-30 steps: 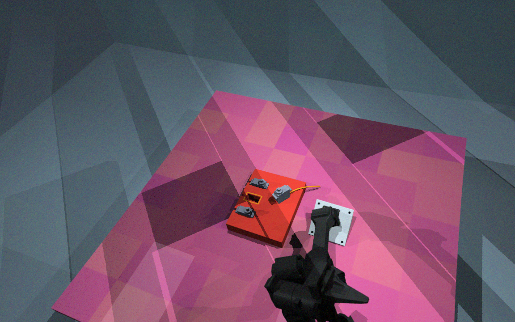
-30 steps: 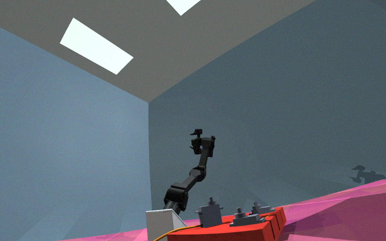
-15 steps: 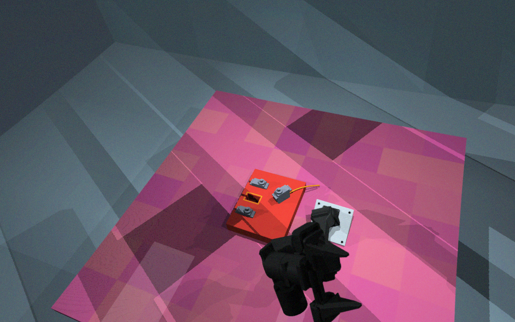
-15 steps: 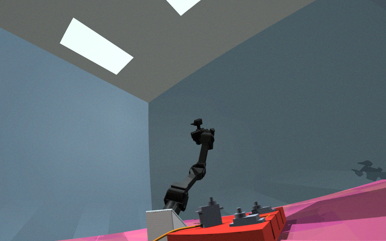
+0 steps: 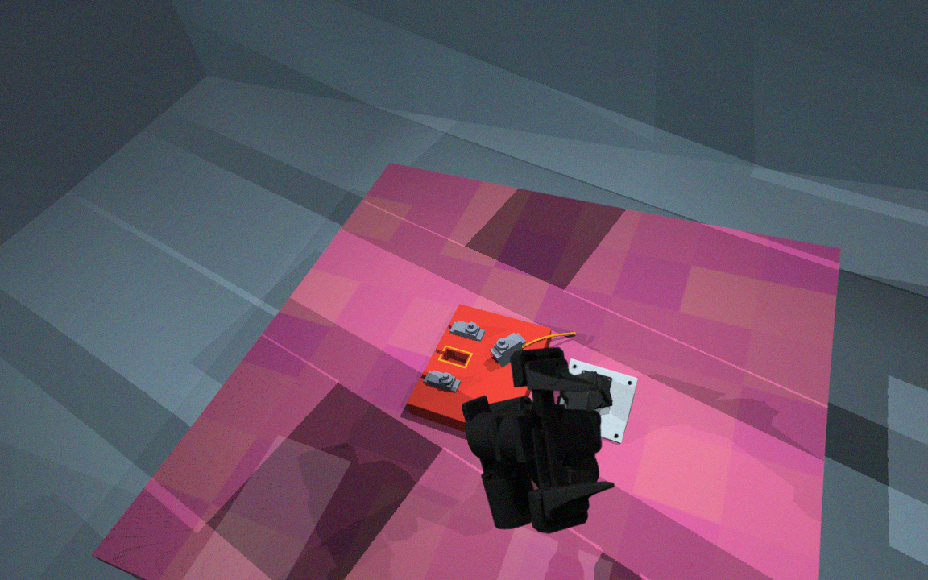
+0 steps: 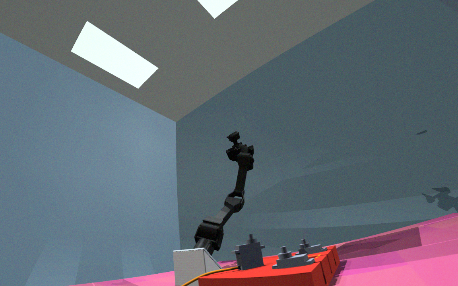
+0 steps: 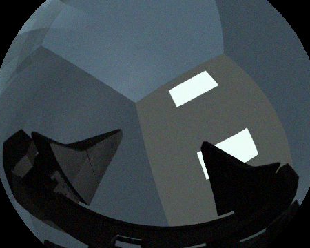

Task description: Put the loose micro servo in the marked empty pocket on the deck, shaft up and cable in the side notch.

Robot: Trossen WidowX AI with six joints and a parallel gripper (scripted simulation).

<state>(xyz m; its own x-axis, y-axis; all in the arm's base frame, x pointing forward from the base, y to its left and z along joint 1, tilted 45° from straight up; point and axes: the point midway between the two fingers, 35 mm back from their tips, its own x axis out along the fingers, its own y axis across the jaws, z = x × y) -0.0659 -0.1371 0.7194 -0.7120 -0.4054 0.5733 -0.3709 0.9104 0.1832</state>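
Pink patchwork mat (image 5: 705,303) on grey floor; grey walls, two ceiling lights. Gripper (image 7: 162,161) raised high, spread, empty. Loose micro servo (image 5: 507,348) stands on the red deck (image 5: 445,400) — at 3 o'clock of the marked pocket (image 5: 456,355).

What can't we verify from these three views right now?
- Pocket's side notch: too small in the top view at the marked pocket; hidden behind the servos in the exterior view.
- Loose servo near side and cable root: the arm covers them in the top view.
- Deck near corner: behind the arm.
- Wrist view: only walls, the ceiling and the open end effector, no deck.
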